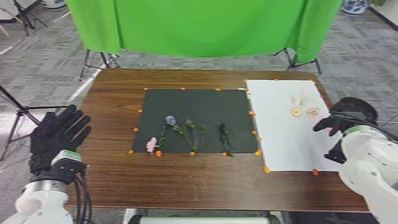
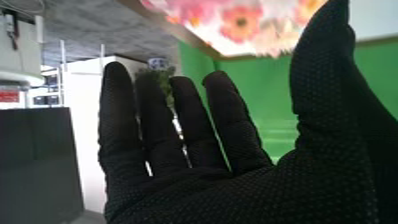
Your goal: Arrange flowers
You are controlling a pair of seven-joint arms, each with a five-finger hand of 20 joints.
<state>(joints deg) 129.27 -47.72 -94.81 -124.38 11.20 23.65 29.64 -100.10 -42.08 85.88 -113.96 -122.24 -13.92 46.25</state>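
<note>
Head view: a slim green-stemmed blue flower [image 1: 171,120] and a pink flower [image 1: 151,145] lie on the black mat [image 1: 195,102], centre-left of the frame; likely light, fragile, best pinched low on the stem. The left robot hand [image 1: 55,140] is open. Right wrist view: the right robot hand [image 2: 240,195] is open, empty.

1. Looks like a robotics lab or test studio.
2. Green cloth [image 1: 204,30] hung as a backdrop behind the brown wooden table [image 1: 178,187].
3. Dark tripod [image 1: 25,13] on grey tiled-pattern flooring [image 1: 213,65].
4. Orange marks [image 1: 267,170] edging the work area.
5. White robot arm [image 1: 367,162] at table, cables alongside.
6. Right wrist view: grey panel [image 2: 35,165], pale fittings beyond.
</note>
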